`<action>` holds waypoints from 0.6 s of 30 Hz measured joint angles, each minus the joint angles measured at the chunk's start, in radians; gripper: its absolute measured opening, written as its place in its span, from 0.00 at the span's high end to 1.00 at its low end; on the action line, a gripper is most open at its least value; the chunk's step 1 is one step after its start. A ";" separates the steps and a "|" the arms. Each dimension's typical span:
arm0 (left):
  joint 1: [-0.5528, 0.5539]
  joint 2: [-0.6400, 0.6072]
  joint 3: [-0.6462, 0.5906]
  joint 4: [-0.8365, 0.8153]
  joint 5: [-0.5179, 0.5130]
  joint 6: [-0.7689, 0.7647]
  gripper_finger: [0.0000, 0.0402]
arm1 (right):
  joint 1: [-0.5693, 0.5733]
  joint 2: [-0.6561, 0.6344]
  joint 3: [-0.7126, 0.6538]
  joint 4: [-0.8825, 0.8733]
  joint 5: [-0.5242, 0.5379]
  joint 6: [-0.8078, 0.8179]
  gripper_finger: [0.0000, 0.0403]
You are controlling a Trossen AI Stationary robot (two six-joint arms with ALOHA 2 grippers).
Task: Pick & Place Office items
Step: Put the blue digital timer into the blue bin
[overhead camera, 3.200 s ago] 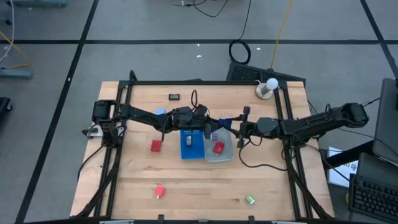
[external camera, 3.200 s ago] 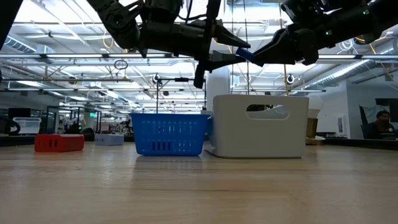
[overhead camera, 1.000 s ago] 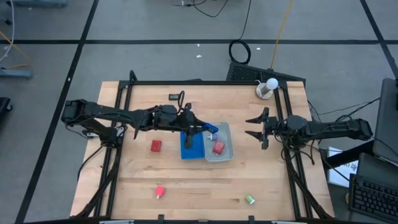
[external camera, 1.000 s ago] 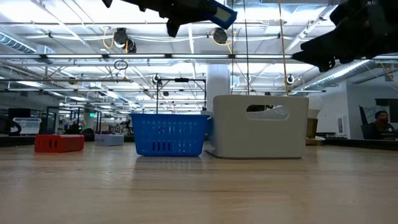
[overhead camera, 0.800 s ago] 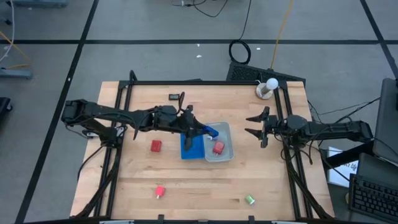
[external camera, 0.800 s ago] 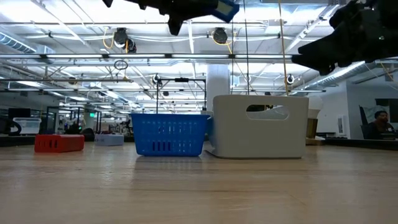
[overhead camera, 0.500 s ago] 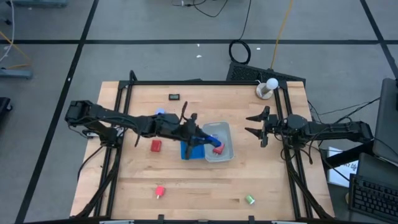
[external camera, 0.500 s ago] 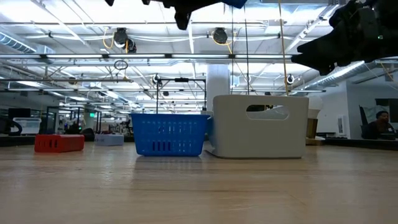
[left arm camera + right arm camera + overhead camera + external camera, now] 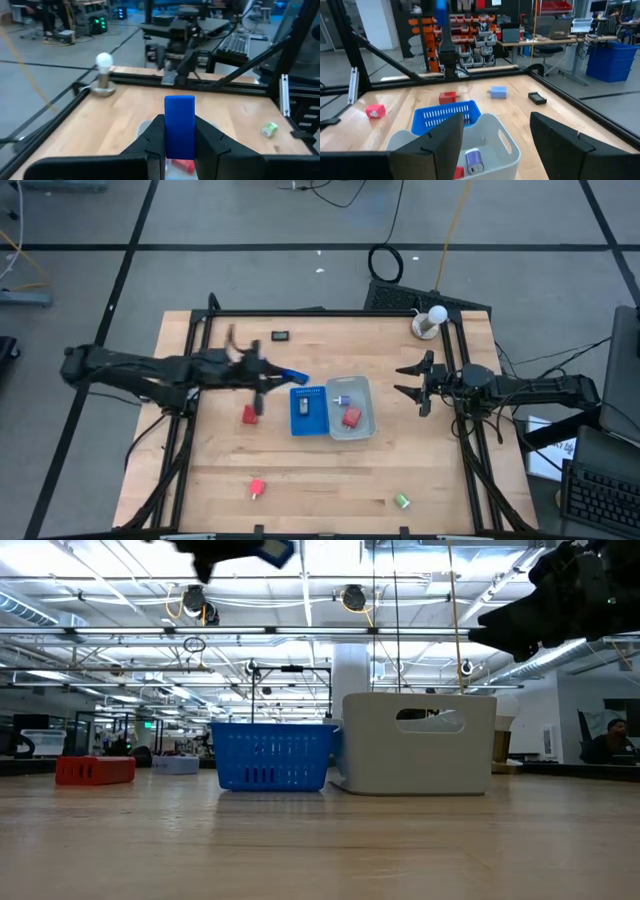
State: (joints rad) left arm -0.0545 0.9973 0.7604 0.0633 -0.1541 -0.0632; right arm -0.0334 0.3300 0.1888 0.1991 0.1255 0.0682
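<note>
On the tabletop (image 9: 300, 480) the near edge carries one small red block (image 9: 257, 488) and one green piece (image 9: 401, 501). Farther in lie a second red block (image 9: 250, 414), the blue ribbed tray (image 9: 308, 411) and, touching it, the clear plastic tray (image 9: 351, 407), which holds a third red block (image 9: 351, 417) and a small cylinder-like piece (image 9: 474, 161). Toward the far edge sit one black flat rectangle (image 9: 280, 335) and a pale blue block (image 9: 498, 92); the left arm hides that block in the high view.

The left claw (image 9: 272, 375) hangs above the tabletop just beside the blue tray, its jaws pinched on a dark blue flat rectangle (image 9: 179, 127), which stands up between the fingers (image 9: 214, 142) in the left wrist view. The low view cuts the claw off at its top edge.

The right claw (image 9: 410, 380) waits beside the clear tray, jaws spread wide and empty. A white bulb (image 9: 436, 315) stands at the far right corner.
</note>
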 joint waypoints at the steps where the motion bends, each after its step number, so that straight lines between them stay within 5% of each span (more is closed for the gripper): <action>1: -0.001 -0.051 -0.034 -0.014 -0.016 -0.009 0.85 | 0.000 0.000 0.000 0.004 -0.001 -0.001 0.45; 10: -0.007 -0.380 -0.312 0.015 -0.086 -0.098 0.85 | 0.000 0.000 0.000 0.015 0.003 -0.001 0.45; 18: -0.007 -0.455 -0.525 0.183 -0.007 -0.130 0.85 | 0.000 0.000 0.000 0.019 0.007 -0.004 0.45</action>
State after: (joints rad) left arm -0.0620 0.5425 0.2349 0.2464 -0.1615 -0.1936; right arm -0.0334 0.3298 0.1890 0.2185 0.1327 0.0637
